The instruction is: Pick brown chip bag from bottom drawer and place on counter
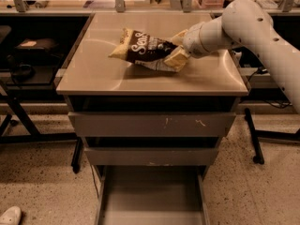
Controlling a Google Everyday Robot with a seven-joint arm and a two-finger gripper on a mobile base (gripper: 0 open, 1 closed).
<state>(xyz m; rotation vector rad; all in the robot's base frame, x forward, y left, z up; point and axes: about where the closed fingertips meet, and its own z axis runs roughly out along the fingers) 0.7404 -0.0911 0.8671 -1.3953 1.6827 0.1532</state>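
— How many bags?
— One brown chip bag (140,48), white script starting "Sea". It sits on the counter (140,81), its right end between the gripper's (174,49) two pale fingers.
— Drawers?
— Three: top drawer (150,124) and middle drawer (150,156) shut, bottom drawer (150,196) pulled out.
— The room?
— Glossy beige countertop, speckled floor (262,191), dark side shelves (37,55), one white shoe (9,214) at lower left.
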